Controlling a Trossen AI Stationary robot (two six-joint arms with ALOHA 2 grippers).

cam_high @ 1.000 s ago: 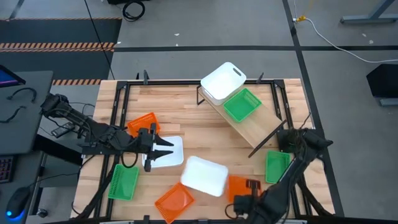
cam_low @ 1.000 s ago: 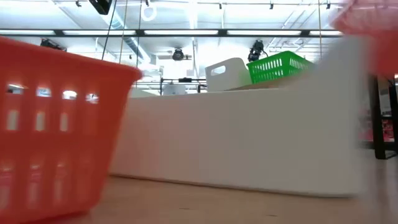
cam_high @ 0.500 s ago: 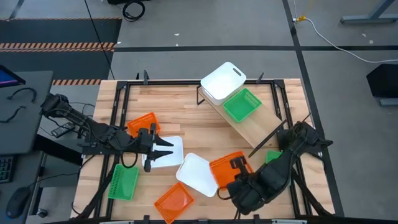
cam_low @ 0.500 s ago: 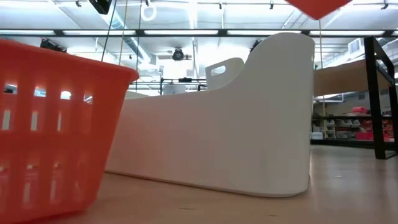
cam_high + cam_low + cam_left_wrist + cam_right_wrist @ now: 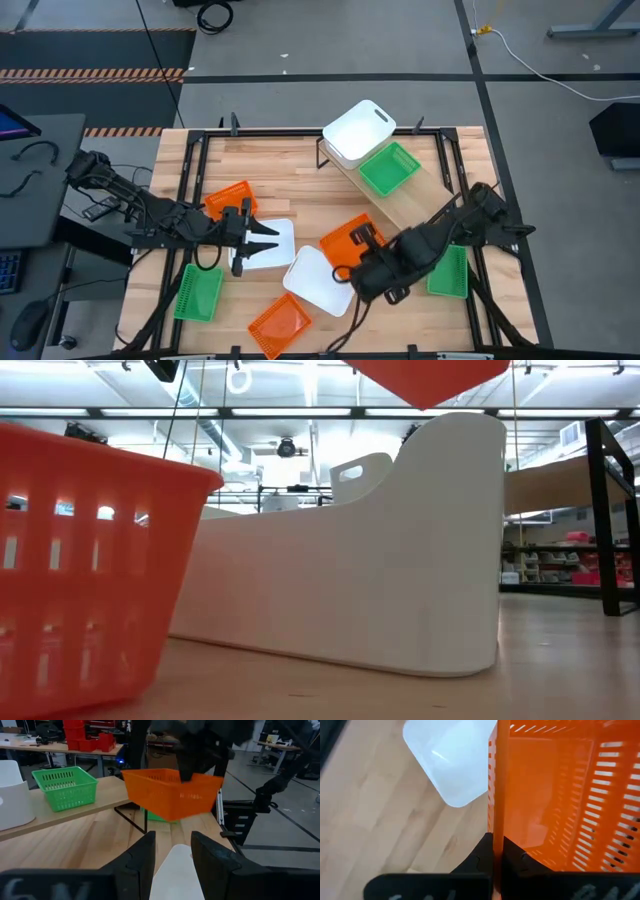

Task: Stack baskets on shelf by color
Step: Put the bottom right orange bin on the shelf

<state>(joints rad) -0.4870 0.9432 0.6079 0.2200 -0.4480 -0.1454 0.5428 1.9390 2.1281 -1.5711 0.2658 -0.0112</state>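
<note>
Since a second ago, an orange basket (image 5: pixel 348 243) has been lifted off the counter (image 5: pixel 300 180) and carried toward the shelf (image 5: pixel 405 205). It is held by its rim in the right hand (image 5: pixel 496 851), clamped narrow. The left hand (image 5: pixel 268 240), parted, waits beside a white basket (image 5: pixel 270 245).

Overhead camera looks straight down on the whole table (image 5: pixel 300 180). Low camera sits at tabletop level, close against the white basket (image 5: pixel 380 570). Both wrist cameras share the orange basket (image 5: pixel 172 792).

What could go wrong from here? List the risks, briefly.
1. The right gripper pinches only one wall of the orange basket, which hangs in the air; it could tilt or slip.
2. The shelf stands diagonally on the table, and a white basket and a green basket already sit on it, so the orange one may bump them.
3. The left gripper waits close by, open.
</note>
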